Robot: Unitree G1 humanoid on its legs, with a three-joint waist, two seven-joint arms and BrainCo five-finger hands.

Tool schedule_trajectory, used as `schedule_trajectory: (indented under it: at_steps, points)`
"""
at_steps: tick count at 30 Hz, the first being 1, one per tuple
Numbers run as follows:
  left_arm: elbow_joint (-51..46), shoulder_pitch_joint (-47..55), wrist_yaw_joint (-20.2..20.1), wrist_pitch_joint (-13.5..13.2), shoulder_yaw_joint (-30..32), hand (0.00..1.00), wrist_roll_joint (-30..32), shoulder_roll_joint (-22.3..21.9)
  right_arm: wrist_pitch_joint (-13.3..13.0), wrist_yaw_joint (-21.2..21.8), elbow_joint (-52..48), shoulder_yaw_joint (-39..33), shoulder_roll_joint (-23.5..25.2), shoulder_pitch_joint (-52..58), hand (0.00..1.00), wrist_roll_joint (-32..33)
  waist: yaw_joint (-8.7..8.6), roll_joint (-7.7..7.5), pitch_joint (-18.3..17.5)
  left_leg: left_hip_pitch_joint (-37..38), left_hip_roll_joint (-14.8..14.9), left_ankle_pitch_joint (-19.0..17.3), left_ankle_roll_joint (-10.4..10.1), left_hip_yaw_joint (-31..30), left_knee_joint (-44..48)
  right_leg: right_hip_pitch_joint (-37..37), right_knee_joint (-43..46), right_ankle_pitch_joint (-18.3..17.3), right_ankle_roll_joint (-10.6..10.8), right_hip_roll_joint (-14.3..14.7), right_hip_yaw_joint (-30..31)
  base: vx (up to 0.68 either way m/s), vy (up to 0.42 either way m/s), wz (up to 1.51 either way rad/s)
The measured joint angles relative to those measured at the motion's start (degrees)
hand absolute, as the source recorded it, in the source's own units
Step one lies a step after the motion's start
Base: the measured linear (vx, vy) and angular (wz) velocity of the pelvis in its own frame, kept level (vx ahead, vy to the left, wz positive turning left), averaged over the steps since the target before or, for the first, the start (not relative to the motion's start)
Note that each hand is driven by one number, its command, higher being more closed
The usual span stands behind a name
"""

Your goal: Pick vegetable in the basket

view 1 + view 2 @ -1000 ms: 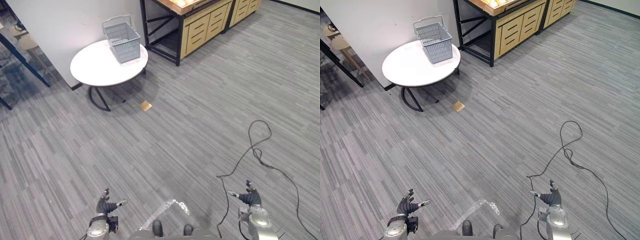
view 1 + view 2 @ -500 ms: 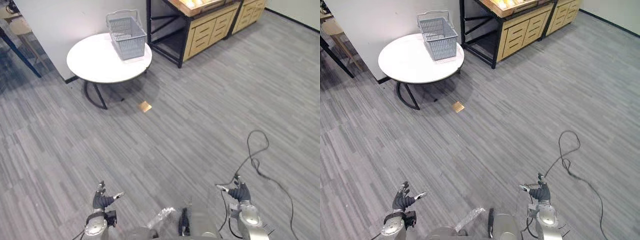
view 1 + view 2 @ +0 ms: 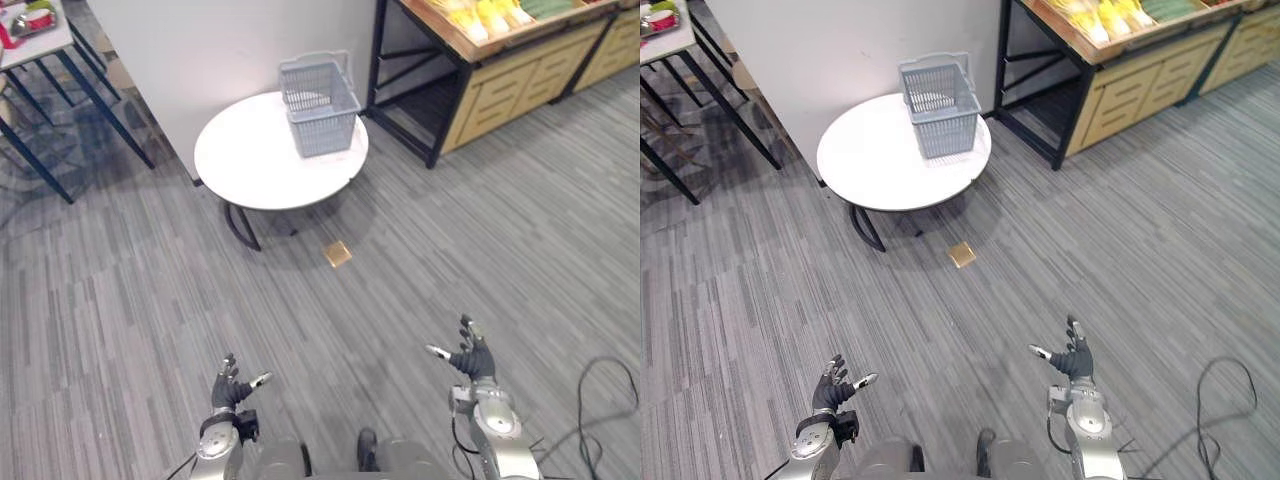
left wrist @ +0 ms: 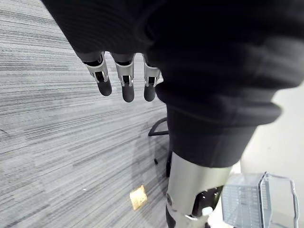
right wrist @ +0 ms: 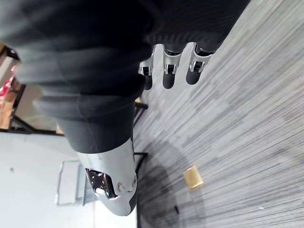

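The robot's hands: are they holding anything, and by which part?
Nothing. Left hand and right hand are both open and empty over the floor.

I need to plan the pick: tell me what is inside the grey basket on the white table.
Through the open top of the grey basket on the white table, just its own mesh walls are visible, no vegetable. The near wall hides the floor right behind it.

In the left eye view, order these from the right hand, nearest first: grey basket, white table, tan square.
From the right hand:
1. Tan square, on the floor.
2. White table, beyond it.
3. Grey basket, on the table's far side.
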Motion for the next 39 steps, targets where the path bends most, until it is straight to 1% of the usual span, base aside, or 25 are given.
schedule_trajectory:
  at_steps: [1,2,3,4,5,6,8,9,10,11,13,14,15,17,20,22,24,25,26,29,30,31,32,35,39]
  points:
    - [-0.2,0.3,0.0,0.2,-0.5,0.00,0.0,0.1,0.2,0.1,0.2,0.1,-0.1,0.3,0.00,-0.1,-0.18,-0.61,-0.6,-0.4,-1.4,0.4,4.2,-0.4,3.7,-0.2,3.2,-0.6,1.5,-2.3,1.0,0.69,0.315,-0.23]
    - [0.0,0.5,-0.1,0.2,-1.3,0.00,0.1,0.4,0.2,0.2,0.2,0.0,0.5,0.4,0.00,-0.3,-0.53,-1.93,-1.0,-0.3,-2.9,-3.3,6.5,-0.2,8.0,-2.2,10.7,-0.1,3.3,-4.3,2.5,0.71,0.302,-0.16]
    - [0.3,0.4,-0.1,0.2,-1.8,0.00,0.1,0.5,0.3,0.2,0.2,0.0,0.7,0.6,0.00,-0.6,-0.75,-2.35,-1.2,0.1,-3.5,-5.4,6.6,-0.2,9.3,-3.7,15.5,0.9,4.9,-5.1,3.0,0.89,0.370,0.09]
    - [1.3,-0.1,-0.3,0.3,-2.2,0.00,0.6,1.0,0.4,0.2,0.2,-0.1,1.0,0.5,0.00,-1.8,-1.39,-3.28,-1.5,2.1,-4.9,-8.6,7.2,-0.2,10.3,-8.3,28.1,6.7,7.2,-6.3,3.9,0.76,0.283,0.29]
    - [2.5,-0.8,-0.2,0.5,-2.2,0.00,0.6,1.6,0.5,0.3,0.2,0.2,1.2,-0.2,0.00,-2.6,-2.25,-3.73,-1.6,4.7,-5.8,-9.9,7.7,-0.5,9.4,-12.3,37.9,13.0,7.5,-7.1,4.3,0.89,0.284,0.27]
    - [3.4,-1.3,-0.2,1.0,-2.4,0.00,0.9,2.2,0.6,0.2,0.2,0.8,1.2,-1.8,0.00,-3.3,-2.42,-4.02,-1.3,9.1,-6.5,-11.3,7.6,-0.4,7.6,-17.0,48.1,11.8,6.0,-7.6,4.3,0.56,0.116,0.06]
    - [3.5,-1.1,0.1,1.0,-3.1,0.00,1.0,3.1,0.5,0.2,-0.7,2.9,1.0,-4.0,0.00,-4.7,-2.31,-3.22,-0.8,18.7,-6.5,-12.0,7.2,-0.4,2.2,-22.5,54.8,8.5,1.9,-6.3,2.4,0.65,0.065,-0.27]
    - [3.6,-1.0,0.1,0.7,-3.7,0.00,1.1,3.7,0.0,0.2,-3.2,4.5,0.4,-5.0,0.00,-5.9,-2.39,-2.11,-0.5,24.4,-6.1,-12.0,7.2,-0.6,-2.2,-26.0,54.1,6.5,0.6,-5.2,-0.2,0.60,0.027,-0.19]
    - [3.6,-1.2,0.1,0.6,-3.7,0.00,1.1,3.9,-0.3,0.2,-4.5,5.3,0.0,-5.2,0.00,-6.7,-2.65,-1.83,-0.6,26.4,-6.0,-12.0,7.2,-0.7,-3.8,-28.1,52.6,5.6,0.7,-4.9,-1.7,0.56,-0.009,0.11]
    - [4.7,-2.2,0.1,0.3,-3.8,0.00,1.1,4.6,-0.8,0.2,-6.8,6.3,-1.1,-6.6,0.00,-7.9,-3.46,-1.24,-0.4,29.8,-5.8,-12.0,7.1,-1.1,-6.0,-33.2,44.8,4.8,1.3,-4.3,-4.8,0.54,-0.067,0.32]
    - [6.6,-3.4,0.0,0.2,-3.8,0.00,1.2,5.5,-1.0,0.2,-7.1,7.0,-3.2,-8.9,0.00,-9.7,-4.48,-1.90,-0.6,31.7,-5.1,-13.0,5.4,-2.1,-6.7,-36.9,31.7,6.6,1.6,-2.9,-5.9,0.53,-0.134,0.48]
    - [7.7,-3.7,0.0,0.2,-4.2,0.00,1.3,6.3,-1.0,0.1,-7.3,7.5,-5.4,-10.7,0.00,-11.4,-5.34,-2.19,-0.5,33.6,-5.0,-14.7,2.5,-3.2,-7.1,-37.4,18.0,12.9,1.8,-1.5,-4.8,0.63,-0.249,0.68]
    - [9.5,-4.3,-0.2,0.2,-5.0,0.00,1.8,7.0,-1.1,-0.2,-8.2,7.7,-8.1,-11.3,0.00,-13.0,-5.55,-3.21,-0.2,35.7,-5.7,-16.5,-0.4,-5.7,-7.0,-35.8,11.3,26.3,-0.7,-1.3,-2.3,0.62,-0.231,0.54]
    - [11.2,-5.2,-0.3,0.2,-5.4,0.00,2.5,5.6,-0.7,-0.9,-9.8,7.8,-12.2,-13.4,0.00,-16.0,-4.43,-0.49,0.3,35.6,-3.4,-14.6,-1.2,-9.0,-7.1,-35.3,13.4,23.6,-2.9,0.6,-2.9,0.42,-0.170,0.22]
    - [11.3,-4.7,-0.3,-0.5,-5.7,0.00,3.4,5.8,-1.2,-1.1,-14.1,7.8,-16.0,-13.9,0.00,-21.0,-5.26,0.38,0.2,35.5,-2.8,-11.8,-1.3,-14.3,-3.5,-34.5,19.7,16.4,-3.4,-0.3,-4.6,0.37,-0.200,0.62]
    - [11.7,-4.9,-0.4,-0.7,-6.1,0.00,3.4,5.6,-1.4,-1.4,-14.1,8.7,-18.1,-15.2,0.00,-23.9,-5.16,0.77,0.6,29.5,-1.0,-7.7,-3.4,-18.5,10.8,-29.3,17.4,14.0,-3.7,-0.3,-7.9,0.32,-0.250,0.78]
    - [12.3,-3.7,-0.4,-0.7,-6.9,0.00,3.4,5.5,-1.4,-1.6,-14.0,12.2,-19.7,-17.7,0.00,-25.0,-4.39,1.40,1.2,23.5,1.0,-8.0,-2.9,-18.7,24.0,-23.5,12.7,13.3,-3.2,0.8,-9.4,0.21,-0.179,0.32]
    - [12.3,-2.9,-0.4,-0.6,-7.3,0.00,3.4,5.5,-1.9,-1.8,-14.0,14.8,-20.6,-19.1,0.00,-25.3,-3.67,1.29,1.2,21.0,1.0,-8.3,-2.2,-17.1,25.7,-20.5,10.1,13.4,-3.2,0.8,-10.0,0.17,-0.097,0.19]
    - [12.4,-2.0,-0.4,-0.6,-7.9,0.00,3.4,5.5,-2.6,-1.9,-13.9,16.6,-21.6,-19.9,0.00,-25.3,-3.01,0.96,1.4,19.3,0.3,-8.9,-0.9,-15.4,22.9,-18.4,7.8,13.5,-3.3,0.6,-10.4,0.16,-0.078,0.13]
    - [12.4,-0.4,-0.4,-0.5,-8.2,0.00,3.4,5.6,-2.8,-1.8,-12.1,19.2,-23.9,-22.3,0.00,-25.9,-2.09,1.82,1.0,17.1,-2.3,-9.3,0.1,-13.3,9.2,-16.4,5.3,14.2,-3.4,-0.2,-11.2,0.21,-0.006,0.13]
    - [12.4,0.0,-0.4,-0.5,-8.2,0.00,3.4,5.6,-2.8,-1.7,-10.7,20.1,-25.4,-23.4,0.00,-26.4,-2.13,2.35,0.9,17.1,-3.6,-6.7,0.1,-12.7,1.2,-15.9,5.1,14.2,-2.9,-0.4,-11.6,0.23,0.064,0.13]
    - [12.4,0.6,-0.5,-0.5,-8.8,0.00,3.4,5.2,-2.8,-0.8,-9.9,21.4,-28.6,-25.0,0.00,-26.6,-2.13,4.71,1.0,17.4,-4.0,1.4,-0.3,-12.8,-6.4,-16.0,5.1,14.1,-2.3,1.2,-11.7,0.29,0.113,0.07]
    - [12.8,0.3,-0.6,-0.5,-8.9,0.00,3.4,5.4,-2.8,-0.7,-9.1,21.6,-28.9,-25.8,0.00,-27.0,-2.21,5.20,1.1,17.7,-3.9,0.8,0.2,-12.3,-7.6,-16.0,5.3,13.9,-1.9,1.3,-11.4,0.24,0.123,0.02]
    - [13.5,-1.0,-1.2,-0.6,-9.4,0.00,3.4,5.7,-2.8,-0.6,-5.1,24.3,-30.2,-31.9,0.00,-27.7,-2.18,4.23,1.5,19.3,-5.3,1.8,1.1,-12.1,-14.1,-18.5,5.1,14.4,-1.2,0.4,-9.1,0.13,0.118,-0.05]
    - [13.6,-2.2,-1.3,-1.1,-10.0,0.00,3.3,6.2,-2.8,-0.8,0.4,28.5,-31.2,-43.7,0.00,-28.6,-1.83,4.57,1.8,18.3,-7.4,3.8,2.6,-11.4,-18.5,-21.0,3.5,15.3,0.3,-0.7,-6.9,0.04,0.103,-0.05]
